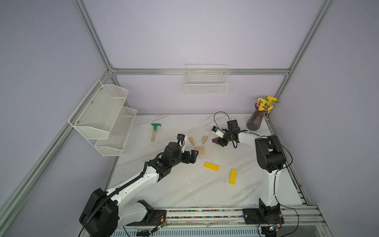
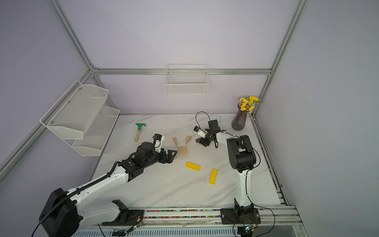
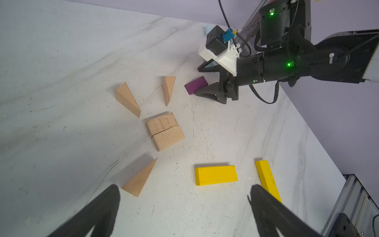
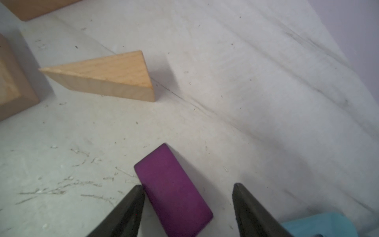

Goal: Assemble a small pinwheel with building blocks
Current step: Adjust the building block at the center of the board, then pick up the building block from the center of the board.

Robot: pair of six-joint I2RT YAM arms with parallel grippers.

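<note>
The building blocks lie loose on the marble table. Two pale wood rectangular blocks [image 3: 162, 124] sit side by side as a square [image 1: 200, 150]. Three wood wedges [image 3: 128, 99] [image 3: 168, 89] [image 3: 140, 178] lie around it, apart from it. No joined pinwheel is in view. The purple rectangular block [image 4: 172, 190] [image 1: 215, 140] lies between the fingers of my right gripper [image 4: 187, 185] [image 1: 220, 142], which is open; one finger touches it, the other stands clear. Two yellow bars [image 1: 211, 166] [image 1: 233, 176] lie nearer the front. My left gripper [image 3: 184, 187] [image 1: 193, 156] hovers wide open and empty beside the square.
A green rake [image 1: 154, 131] lies at the back left. A light blue fork [image 1: 233, 118] shows behind the right wrist. A purple vase of flowers [image 1: 256, 122] stands at the back right corner. A wire basket [image 1: 206, 84] and a mesh shelf [image 1: 104, 117] hang on the walls.
</note>
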